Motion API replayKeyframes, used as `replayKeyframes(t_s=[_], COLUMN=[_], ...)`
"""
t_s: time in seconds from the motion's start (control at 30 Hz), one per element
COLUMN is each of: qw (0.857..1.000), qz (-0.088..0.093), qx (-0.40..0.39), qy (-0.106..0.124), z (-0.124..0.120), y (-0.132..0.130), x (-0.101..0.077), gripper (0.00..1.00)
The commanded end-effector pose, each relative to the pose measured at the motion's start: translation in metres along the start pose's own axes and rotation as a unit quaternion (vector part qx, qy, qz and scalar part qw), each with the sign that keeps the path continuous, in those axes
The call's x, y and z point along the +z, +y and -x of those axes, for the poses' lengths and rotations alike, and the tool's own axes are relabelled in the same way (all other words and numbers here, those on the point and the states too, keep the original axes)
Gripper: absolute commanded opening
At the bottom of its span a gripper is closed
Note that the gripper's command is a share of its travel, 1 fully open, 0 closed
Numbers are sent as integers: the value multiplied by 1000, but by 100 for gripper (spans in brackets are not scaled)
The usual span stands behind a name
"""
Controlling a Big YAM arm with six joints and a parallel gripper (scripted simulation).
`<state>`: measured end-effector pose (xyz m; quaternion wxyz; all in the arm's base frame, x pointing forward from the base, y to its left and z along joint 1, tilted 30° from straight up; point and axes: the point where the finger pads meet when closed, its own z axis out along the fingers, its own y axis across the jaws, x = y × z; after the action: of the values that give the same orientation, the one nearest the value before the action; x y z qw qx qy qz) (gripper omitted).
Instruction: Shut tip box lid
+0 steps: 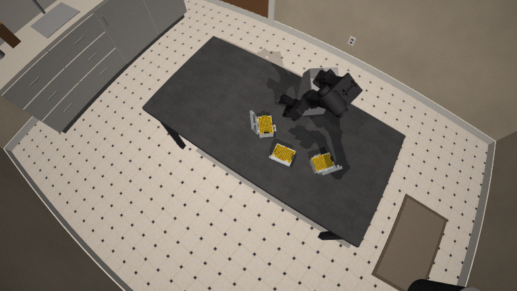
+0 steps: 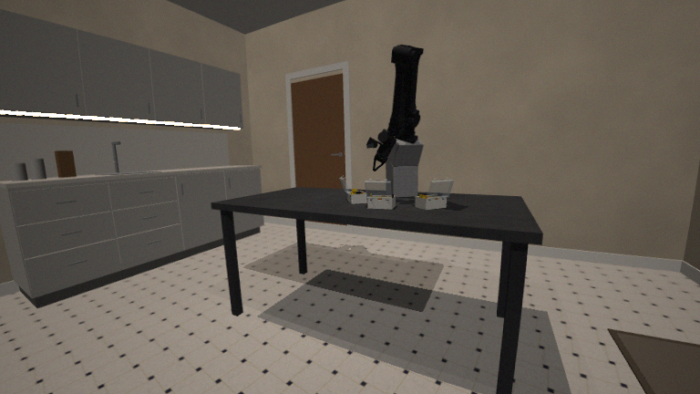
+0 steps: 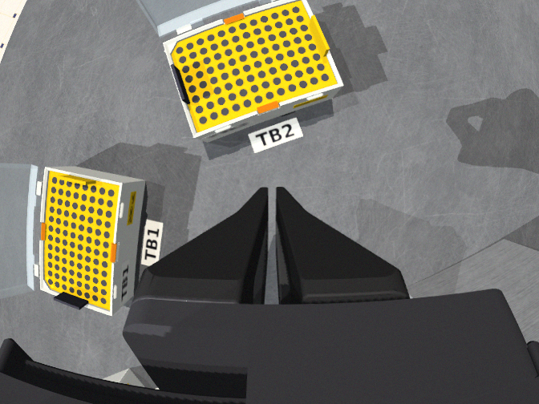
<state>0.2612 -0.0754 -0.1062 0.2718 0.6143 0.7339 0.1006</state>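
Note:
Tip box TB2 stands flat on the dark table, its yellow rack uncovered. Its grey lid is open, on the side far from me. A white TB2 label lies before its front edge. My gripper is shut and empty. It hangs well above the table, short of the front of TB2. TB1 stands to my left with its lid open.
A third tip box stands open further right in the top and exterior views; it does not show in the wrist view. The arm's grey base block stands behind the boxes. The table's front edge lies beyond TB2 and TB1.

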Motion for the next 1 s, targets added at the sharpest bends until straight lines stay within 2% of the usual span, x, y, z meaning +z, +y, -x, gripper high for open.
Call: replayKeyframes(t_s=[0.0, 0.4, 0.43, 0.67, 0.77, 0.8, 0.9, 0.97], qw=[1000, 1000, 1000, 992, 984, 980, 969, 969], qz=[-6, -6, 3, 21, 29, 23, 32, 32], qx=[-2, -2, -10, -74, -101, -106, -132, -132], qy=[0, 0, 8, 102, 141, 165, 204, 204], z=[-1, -1, 10, 42, 56, 54, 68, 68], y=[-7, -7, 2, 12, 17, 11, 16, 16], x=[-4, -4, 1, 17, 24, 30, 38, 38], gripper=[0, 0, 0, 0, 0, 0, 0, 0])
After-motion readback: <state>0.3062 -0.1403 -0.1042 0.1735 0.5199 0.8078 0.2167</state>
